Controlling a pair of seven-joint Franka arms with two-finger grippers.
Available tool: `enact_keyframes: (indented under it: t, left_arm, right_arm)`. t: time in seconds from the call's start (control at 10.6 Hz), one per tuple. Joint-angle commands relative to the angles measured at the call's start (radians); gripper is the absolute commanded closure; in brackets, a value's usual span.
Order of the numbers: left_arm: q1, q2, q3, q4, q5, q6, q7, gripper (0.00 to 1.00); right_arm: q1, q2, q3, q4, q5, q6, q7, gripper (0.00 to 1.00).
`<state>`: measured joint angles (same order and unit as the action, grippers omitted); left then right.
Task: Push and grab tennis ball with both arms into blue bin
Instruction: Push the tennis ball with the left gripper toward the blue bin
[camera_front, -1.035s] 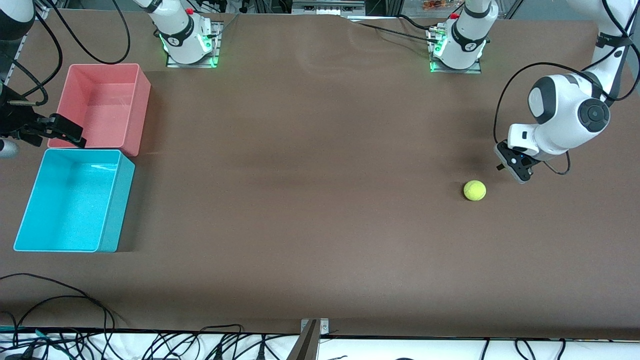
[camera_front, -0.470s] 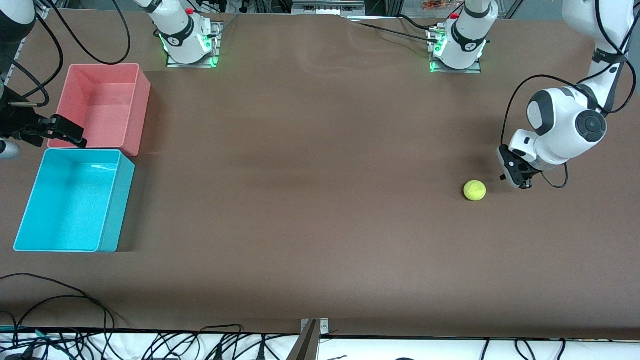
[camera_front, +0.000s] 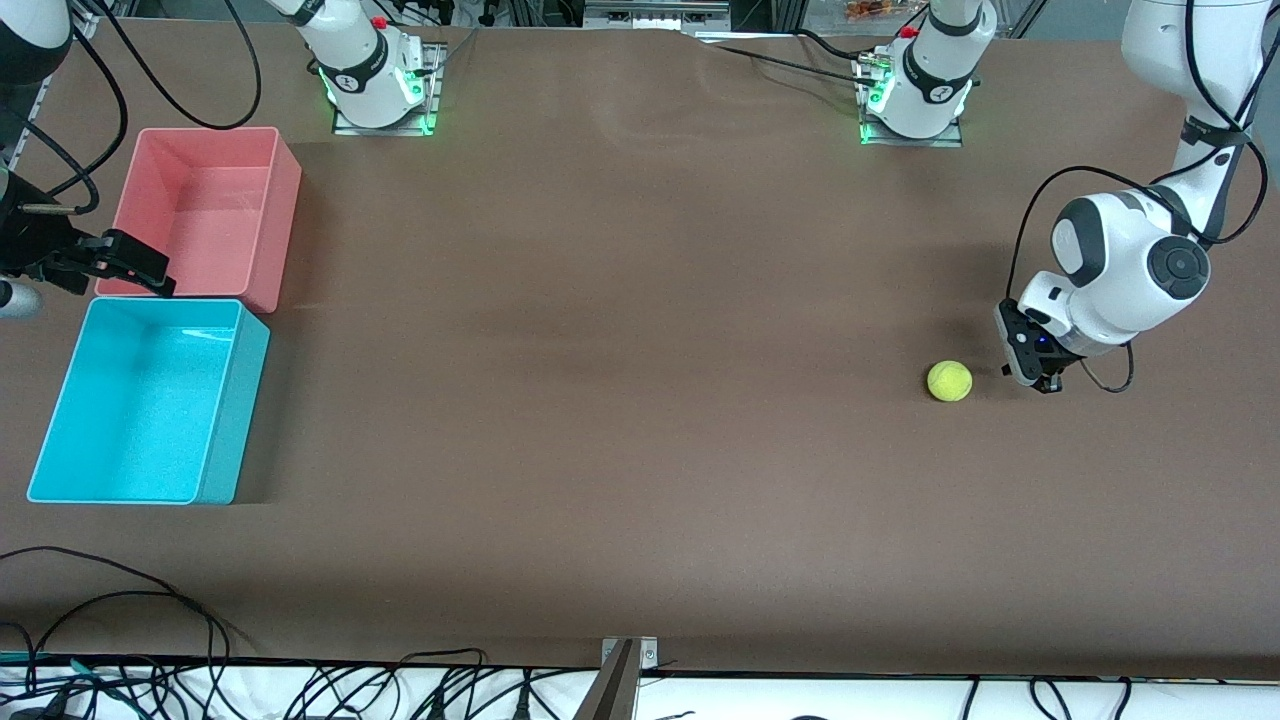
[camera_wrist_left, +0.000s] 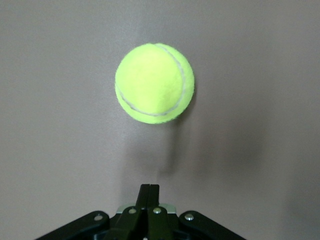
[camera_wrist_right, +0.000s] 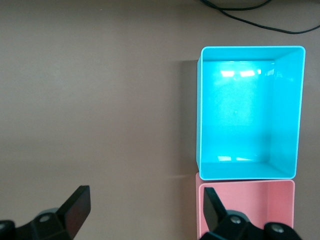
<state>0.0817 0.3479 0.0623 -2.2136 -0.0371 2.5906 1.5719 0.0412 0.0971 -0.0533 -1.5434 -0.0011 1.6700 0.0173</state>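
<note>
The tennis ball (camera_front: 949, 381) lies on the brown table toward the left arm's end; it is untouched in the left wrist view (camera_wrist_left: 154, 82). My left gripper (camera_front: 1044, 384) is shut and empty, low over the table just beside the ball, with a small gap between them; its closed fingertips (camera_wrist_left: 150, 192) point at the ball. The blue bin (camera_front: 236, 420) stands at the right arm's end and is empty (camera_wrist_right: 199, 110). My right gripper (camera_front: 135, 266) is open and empty (camera_wrist_right: 145, 207), hovering over the seam between the blue bin and the pink bin.
A pink-red bin (camera_front: 287, 215) of the same size stands against the blue bin, farther from the front camera, and is empty (camera_wrist_right: 250, 184). Cables lie along the table's front edge (camera_front: 150, 590). A wide stretch of bare table separates ball and bins.
My left gripper has dropped lower and swung in beside the ball, on the side toward the left arm's end. The ball has not moved. The right arm is still.
</note>
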Motion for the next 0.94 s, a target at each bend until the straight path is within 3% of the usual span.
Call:
enact_keyframes:
  t: [0.0,0.85]
  left_arm:
    - [0.001,0.058,-0.001,0.048,-0.041,0.006,0.085,1.0]
    - [-0.025,0.121,-0.006,0.078,-0.107,0.008,0.109,1.0]
  right_arm:
    - [-0.007,0.001,0.003,0.009,0.016,0.001,-0.019,0.0]
    - [-0.009,0.001,0.003,0.008,0.016,0.001,-0.031,0.0]
